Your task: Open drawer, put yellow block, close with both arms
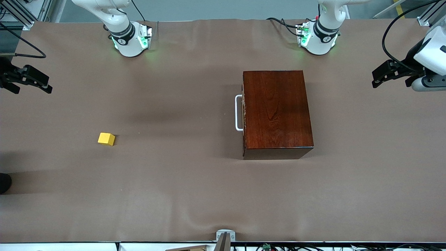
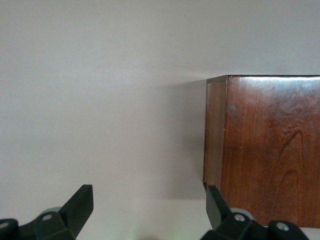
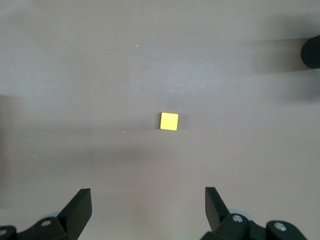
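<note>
The dark mahogany box [image 1: 277, 111] stands on the table toward the left arm's end. Its drawer is shut, with the white bar handle [image 1: 238, 113] facing the right arm's end. The yellow block [image 1: 106, 138] lies on the cloth toward the right arm's end, nearer to the front camera than the handle. My right gripper [image 1: 48, 85] is open and empty, up over the table's right-arm end. The block [image 3: 169, 121] shows in the right wrist view ahead of the open right gripper [image 3: 148, 200]. My left gripper [image 1: 375, 79] is open and empty at the left arm's end. In the left wrist view the box's corner [image 2: 265, 150] lies beside the open gripper [image 2: 150, 200].
A brown cloth [image 1: 181, 181] covers the table. A dark round object [image 1: 4, 183] sits at the table's edge at the right arm's end and also shows in the right wrist view [image 3: 312, 51]. A small metal bracket [image 1: 225, 236] sits at the edge nearest the front camera.
</note>
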